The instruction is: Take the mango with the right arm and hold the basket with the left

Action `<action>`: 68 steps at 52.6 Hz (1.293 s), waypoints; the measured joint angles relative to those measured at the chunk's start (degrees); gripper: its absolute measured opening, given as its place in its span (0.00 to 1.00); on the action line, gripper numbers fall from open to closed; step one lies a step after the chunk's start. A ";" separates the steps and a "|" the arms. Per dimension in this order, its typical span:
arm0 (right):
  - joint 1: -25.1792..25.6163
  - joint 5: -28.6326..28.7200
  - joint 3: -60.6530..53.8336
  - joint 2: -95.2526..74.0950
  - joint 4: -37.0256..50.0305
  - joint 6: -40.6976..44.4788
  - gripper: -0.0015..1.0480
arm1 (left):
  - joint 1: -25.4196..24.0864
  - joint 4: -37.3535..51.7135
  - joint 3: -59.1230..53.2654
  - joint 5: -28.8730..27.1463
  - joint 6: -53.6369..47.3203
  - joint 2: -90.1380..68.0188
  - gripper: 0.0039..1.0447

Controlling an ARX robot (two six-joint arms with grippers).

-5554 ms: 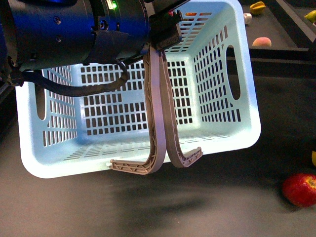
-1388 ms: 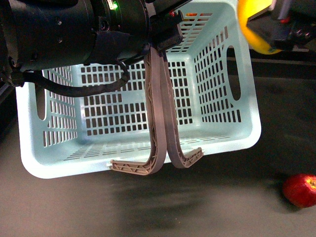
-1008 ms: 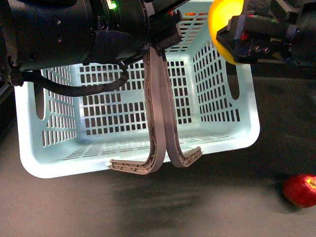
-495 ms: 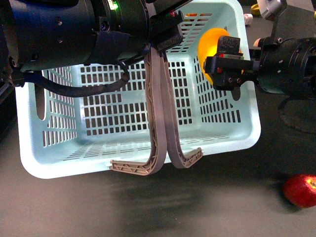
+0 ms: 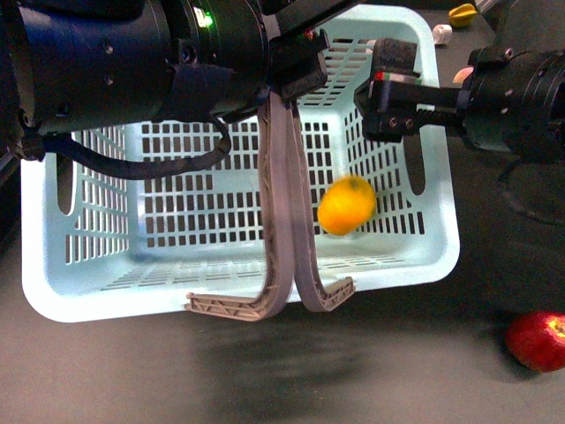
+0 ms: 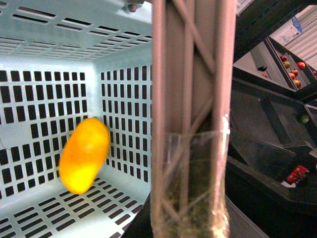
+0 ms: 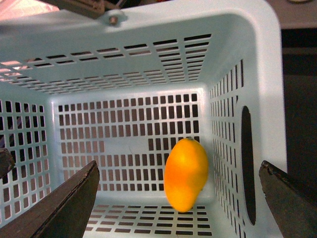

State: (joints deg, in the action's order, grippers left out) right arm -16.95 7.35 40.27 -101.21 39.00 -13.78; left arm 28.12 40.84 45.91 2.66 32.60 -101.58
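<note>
The yellow-orange mango (image 5: pixel 346 205) is inside the pale blue slotted basket (image 5: pixel 446 185), near its right wall and slightly blurred; I cannot tell whether it touches the floor. My right gripper (image 5: pixel 393 88) stands open above the basket's right side with nothing between its fingers. In the right wrist view the mango (image 7: pixel 185 173) lies below the spread fingers (image 7: pixel 74 198). My left gripper (image 5: pixel 296 66) is shut on the basket's rim. The left wrist view shows the gripper's grey-brown fingers (image 6: pixel 190 124) up close and the mango (image 6: pixel 84 154) beyond them.
A red apple (image 5: pixel 537 340) lies on the dark table at the front right. Small fruits (image 5: pixel 461 13) sit on a dark shelf behind the basket. The left wrist view shows dark shelves with red fruits (image 6: pixel 297 64) to one side.
The right gripper carried the mango in from the right over the basket and opened. The mango has dropped from its fingers into the basket. The basket shifted slightly left.
</note>
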 joint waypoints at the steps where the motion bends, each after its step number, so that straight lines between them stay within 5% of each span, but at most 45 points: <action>1: 0.13 -0.11 -0.26 0.70 -0.02 0.00 0.92 | 0.00 0.00 0.02 -0.02 -0.04 0.02 0.05; 27: 2.34 -4.83 -15.74 29.35 -5.64 0.37 0.92 | -0.11 0.00 0.04 -0.04 -0.39 0.02 0.05; 46: -0.79 -11.89 -26.29 53.79 -19.65 -1.62 0.92 | -0.11 0.00 0.04 -0.02 -0.42 0.02 0.05; 68: -1.16 -12.39 -26.75 55.93 -20.31 -2.03 0.92 | -0.15 0.00 0.04 0.04 -0.33 0.02 0.05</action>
State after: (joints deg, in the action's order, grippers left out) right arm -18.11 -5.04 13.52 -45.28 18.70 -15.81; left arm 27.97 40.84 45.95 2.70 32.27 -101.56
